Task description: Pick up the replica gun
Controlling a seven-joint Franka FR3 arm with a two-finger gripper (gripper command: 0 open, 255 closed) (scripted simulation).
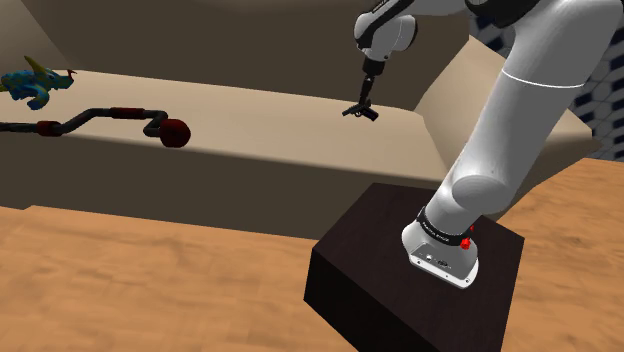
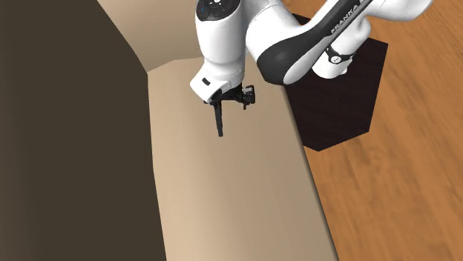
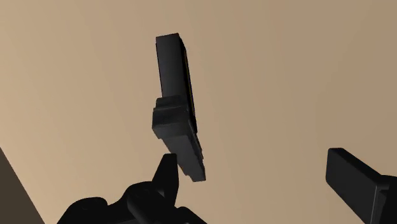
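Black on beige: the replica gun [image 3: 175, 114] is a slim dark shape against the pale sofa seat, directly under the hand [image 3: 251, 167]. It is well apart from the blue-green toy [image 1: 35, 82] and the red-knobbed tool [image 1: 120, 118], which sit off at the shoulder view's left.

In the wrist view the fingers are spread wide and have hold of nothing. The gun is not centred in the gap. Its nearer, blockier end sits just beside one fingertip [image 3: 168, 172], and I cannot tell whether the two touch. The other finger stands well clear of it. The gun seems to run away from the camera along the hand's own axis, and the second exterior view shows it as a thin strip below the hand. I cannot tell whether it lies flat on the seat or tilts up off it.

I judge this to be the approach-and-align step, with the grasp not yet made. The next move calls for shifting the hand sideways until the gun sits midway between the fingers. The thicker block looks a better purchase than the thin far end. The hand should then close squarely across it and only afterwards lift. Closing from the present offset would likely nudge the gun aside rather than clamp it.
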